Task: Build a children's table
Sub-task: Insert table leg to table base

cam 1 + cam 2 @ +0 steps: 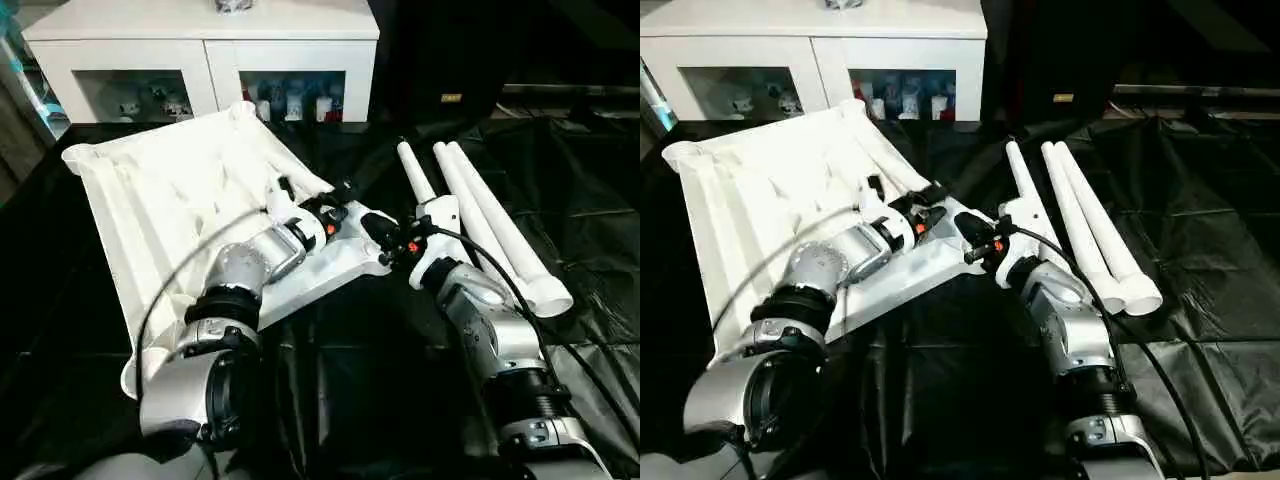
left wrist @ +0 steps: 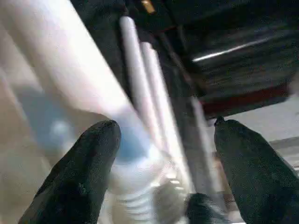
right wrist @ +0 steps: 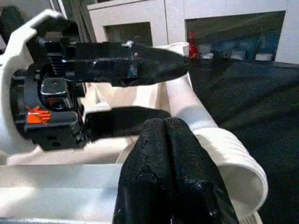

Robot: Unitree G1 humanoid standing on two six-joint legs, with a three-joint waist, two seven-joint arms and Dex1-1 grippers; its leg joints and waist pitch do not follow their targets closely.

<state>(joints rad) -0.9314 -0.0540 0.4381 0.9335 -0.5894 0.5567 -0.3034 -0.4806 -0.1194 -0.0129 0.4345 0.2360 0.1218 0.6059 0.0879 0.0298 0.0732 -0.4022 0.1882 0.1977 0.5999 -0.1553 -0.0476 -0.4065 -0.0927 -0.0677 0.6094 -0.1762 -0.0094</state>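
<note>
Hiding tabletop (image 1: pixel 150 200) corner: right gripper

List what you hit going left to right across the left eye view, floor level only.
Tabletop → left gripper → right gripper → lone leg → pair of legs lying side by side on the black sheet.

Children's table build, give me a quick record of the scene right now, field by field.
tabletop: underside up, tilted, on black sheet
loose legs: three, side by side to the tabletop's right
fourth leg: lying at the tabletop's near right corner
left gripper: open, fingers either side of that leg
right gripper: shut, beside that leg's ribbed end
background: white cabinet
</note>
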